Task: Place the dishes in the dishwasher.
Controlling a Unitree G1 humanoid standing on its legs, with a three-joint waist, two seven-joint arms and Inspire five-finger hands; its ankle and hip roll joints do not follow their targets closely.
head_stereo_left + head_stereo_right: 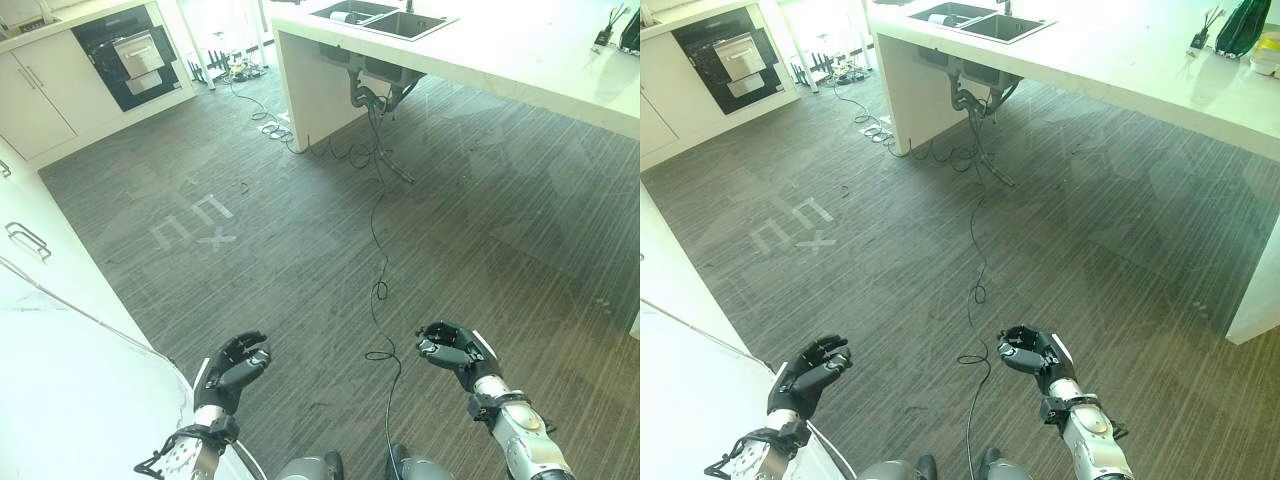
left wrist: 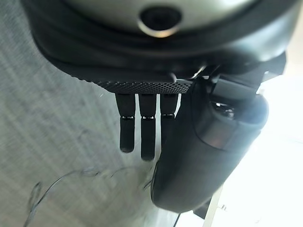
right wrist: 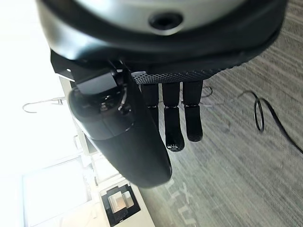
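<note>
Both arms hang low over the grey wood-grain floor point(image 1: 300, 230). The left robot hand point(image 1: 232, 372) and right robot hand point(image 1: 452, 350) are loosely curled, holding nothing. The dishwasher point(image 1: 130, 55) sits closed in the far cabinets, well apart; the sink point(image 1: 385, 18) is set in the white counter point(image 1: 520, 50).

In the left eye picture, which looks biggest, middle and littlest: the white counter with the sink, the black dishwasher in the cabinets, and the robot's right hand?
1. White counter: by far the biggest.
2. Black dishwasher and right hand: these look alike in size. The hand is much nearer the camera and the dishwasher is far off, so ranking them is unsure.
</note>
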